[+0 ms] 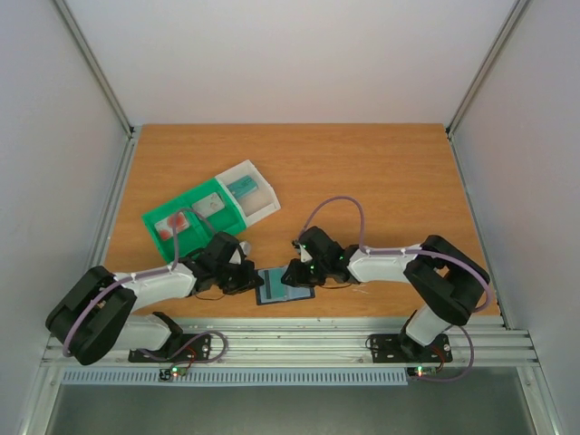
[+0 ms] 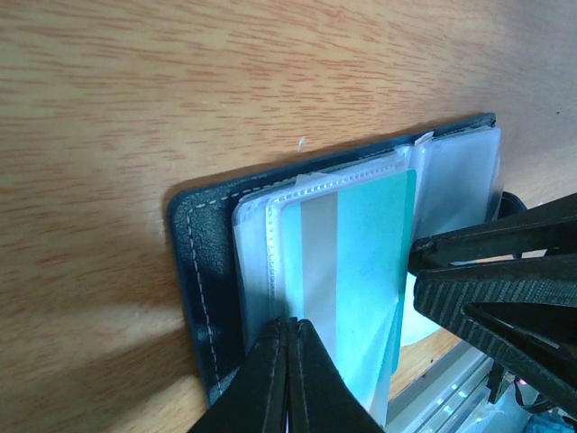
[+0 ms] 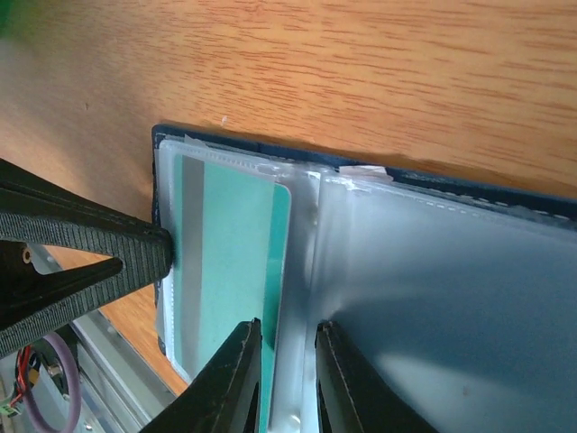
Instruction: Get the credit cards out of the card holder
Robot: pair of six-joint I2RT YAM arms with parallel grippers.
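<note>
White walls (image 1: 290,54) close in an orange-brown wooden table (image 1: 381,181), where a green-and-white tray (image 1: 181,201) sits to the left of the middle and the card holder (image 2: 194,280) lies open close to the near edge, between the two arms. Its clear plastic sleeves (image 3: 433,271) are spread flat, and one teal card (image 2: 365,262) with a grey stripe sits inside the sleeve nearest the left arm. The left end effector (image 2: 288,325) is closed, its tips pressed together at the outer edge of that sleeve. Whether they pinch the card itself or only the plastic cannot be told. The right end effector (image 3: 288,329) has its jaws a little apart, astride the sleeves near the fold and just beside the card's inner edge. Whether they bite on the plastic is not clear either. The main risk, as I judge it, is a pull that takes sleeve and card together, so the whole holder drags toward the left arm instead of giving up the card. That becomes likely if the right side is not really pinning the holder down. So near the edge, a dragged holder could slip off the table. The card could also catch in its sleeve and bend. The two end effectors work very near each other and could knock together.
</note>
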